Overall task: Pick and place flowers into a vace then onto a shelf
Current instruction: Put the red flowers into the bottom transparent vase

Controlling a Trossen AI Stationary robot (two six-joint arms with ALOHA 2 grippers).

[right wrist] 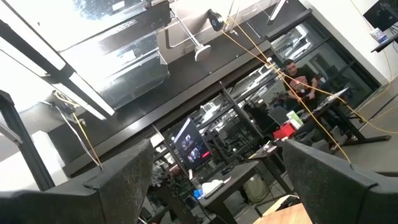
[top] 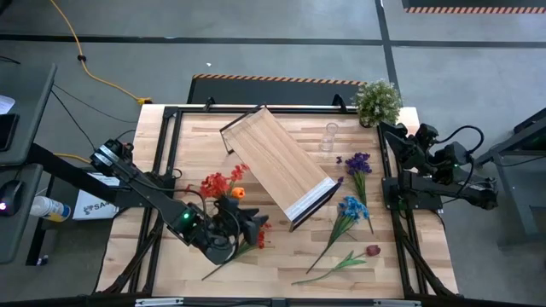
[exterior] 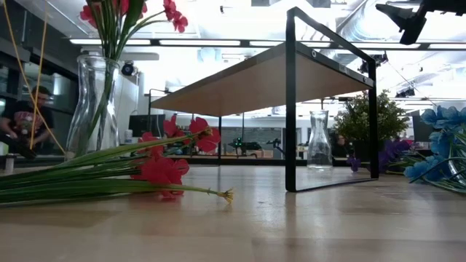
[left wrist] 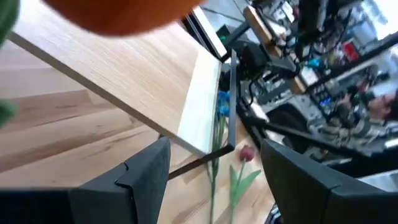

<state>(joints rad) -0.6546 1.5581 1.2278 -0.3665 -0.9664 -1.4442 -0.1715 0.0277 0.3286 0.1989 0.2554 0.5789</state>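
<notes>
A tall glass vase (exterior: 93, 109) stands at the left of the table with red flowers (top: 217, 183) and an orange one (top: 237, 194) in it. More red flowers (exterior: 164, 172) lie on the table near its front edge. My left gripper (top: 254, 226) hovers open just right of the vase, pointing at the shelf (top: 277, 162). Between its fingers the shelf's end, flowers and the table show, and an orange bloom (left wrist: 118, 12) blurs close above. Purple (top: 357, 162), blue (top: 351, 209) and dark red (top: 373, 251) flowers lie at the right. My right gripper (right wrist: 219, 146) waits open, raised at the right edge.
The shelf stands on its black frame legs (exterior: 290, 109), slanting across the table's middle. A small glass vase (top: 328, 136) with nothing in it stands behind it, and a bushy potted plant (top: 377, 101) sits at the far right corner. A person (exterior: 25, 120) sits beyond the table.
</notes>
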